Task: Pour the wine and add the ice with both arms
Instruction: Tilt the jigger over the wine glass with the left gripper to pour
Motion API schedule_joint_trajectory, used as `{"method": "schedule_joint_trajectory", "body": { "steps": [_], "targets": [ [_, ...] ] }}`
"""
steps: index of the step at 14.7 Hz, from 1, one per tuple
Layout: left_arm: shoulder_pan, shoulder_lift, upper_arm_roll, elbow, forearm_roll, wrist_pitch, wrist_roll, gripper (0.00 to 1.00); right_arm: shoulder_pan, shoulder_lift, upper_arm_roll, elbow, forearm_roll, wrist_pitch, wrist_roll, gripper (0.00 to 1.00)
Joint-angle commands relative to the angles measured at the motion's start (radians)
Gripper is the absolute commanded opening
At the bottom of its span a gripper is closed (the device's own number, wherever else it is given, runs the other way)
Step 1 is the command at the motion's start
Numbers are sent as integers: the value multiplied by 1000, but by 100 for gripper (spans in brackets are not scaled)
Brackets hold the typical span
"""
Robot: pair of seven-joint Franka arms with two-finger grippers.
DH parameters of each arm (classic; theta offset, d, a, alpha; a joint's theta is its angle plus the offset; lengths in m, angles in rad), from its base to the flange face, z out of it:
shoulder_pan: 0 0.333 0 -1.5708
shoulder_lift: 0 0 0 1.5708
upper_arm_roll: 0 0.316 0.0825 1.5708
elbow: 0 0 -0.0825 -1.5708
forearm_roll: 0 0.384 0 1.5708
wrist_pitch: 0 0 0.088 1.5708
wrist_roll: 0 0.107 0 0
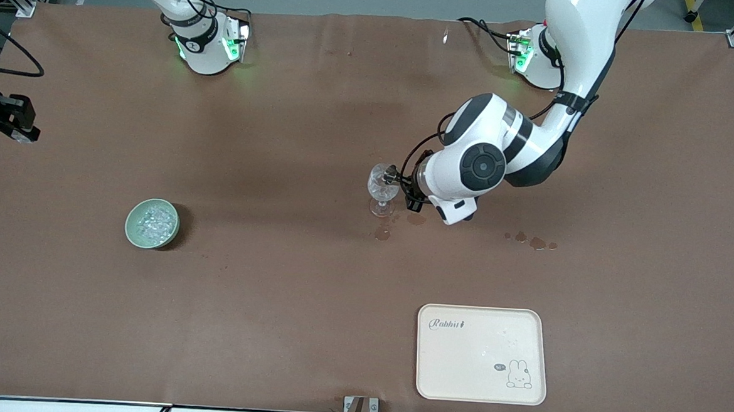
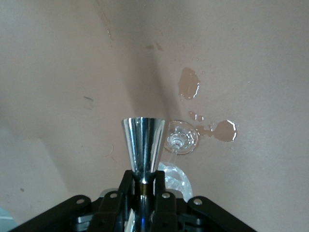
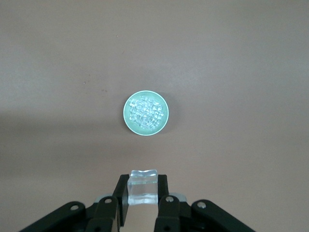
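My left claw [image 2: 141, 191] grips the jigger [image 2: 143, 150] tipped sideways at the wine glass [image 1: 382, 188] mid-bench, while my right claw [image 3: 142, 198] pinches an ice cube [image 3: 143, 186] high above the green bowl [image 3: 145, 115].

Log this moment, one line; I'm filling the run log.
left pincer: holds jigger at glass | right pincer: holds ice cube above bowl
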State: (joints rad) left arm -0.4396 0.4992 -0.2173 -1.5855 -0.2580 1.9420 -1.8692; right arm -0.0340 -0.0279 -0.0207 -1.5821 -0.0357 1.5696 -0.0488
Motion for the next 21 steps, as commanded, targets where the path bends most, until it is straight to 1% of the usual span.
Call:
{"method": "schedule_joint_trajectory", "body": {
  "steps": [1, 4, 7, 14, 17, 21],
  "targets": [
    [-16, -25, 6, -4, 34, 5, -41, 0, -10, -18, 10, -18, 3, -2, 14, 1],
    [-28, -30, 6, -4, 89, 3, -77, 0, -10, -18, 10, -18, 6, -2, 12, 1],
    [-42, -36, 6, -4, 108, 0, -99, 0, -10, -20, 8, -16, 14, 0, 9, 1],
    [-59, -45, 4, -5, 197, -9, -178, 0, -11, -20, 8, -15, 14, 1, 9, 1],
    [-77, -47, 6, -5, 212, -9, -189, 0, -10, -20, 8, -15, 14, 1, 7, 1],
    [-77, -45, 4, -2, 233, -9, -202, 0, -9, -21, 8, -13, 14, 0, 7, 2]
  ]
}}
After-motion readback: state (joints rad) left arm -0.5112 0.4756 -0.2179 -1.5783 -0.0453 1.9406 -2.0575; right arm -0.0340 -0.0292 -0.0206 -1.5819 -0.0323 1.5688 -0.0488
